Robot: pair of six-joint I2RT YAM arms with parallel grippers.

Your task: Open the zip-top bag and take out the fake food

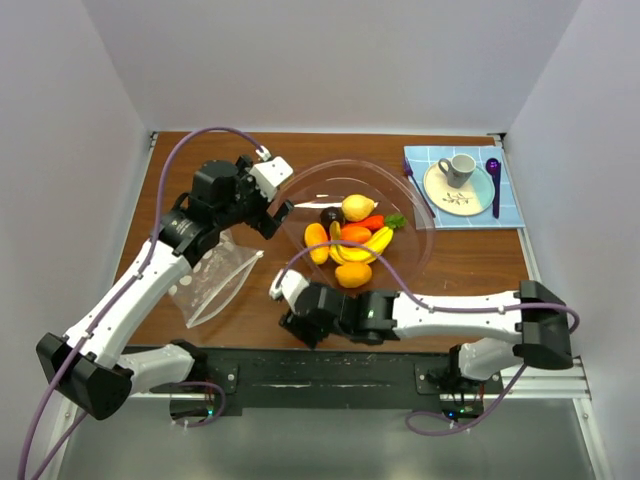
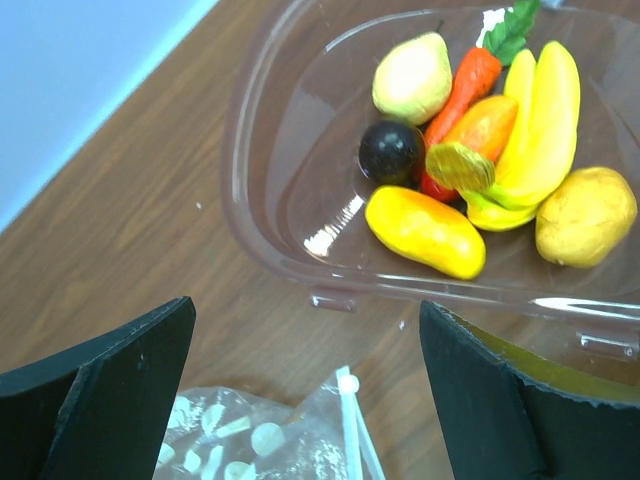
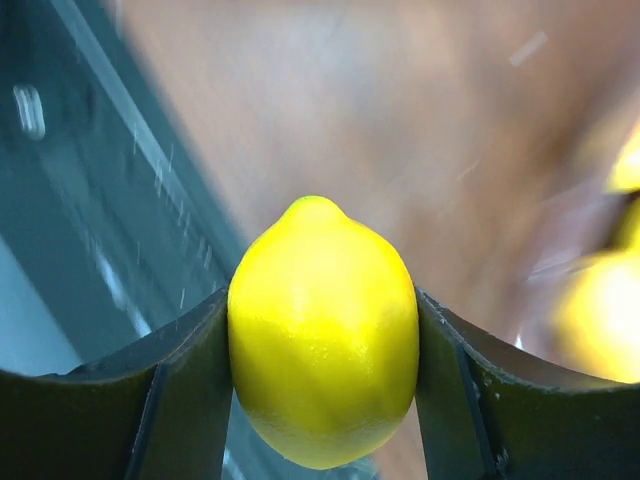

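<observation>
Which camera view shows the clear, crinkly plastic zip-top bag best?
The top external view: nearly all of the clear plastic zip-top bag shows, lying flat. The left wrist view catches only a crumpled end; the right wrist view shows nothing of it.

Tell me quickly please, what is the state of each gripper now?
Left gripper: open, holding nothing.
Right gripper: closed on a yellow lemon.

Fake food [image 2: 480, 160] lay piled inside the clear bowl [image 2: 265, 120]; the zip-top bag [image 2: 260, 440] and wide-spread left gripper [image 2: 308, 303] sat just outside its rim.
</observation>
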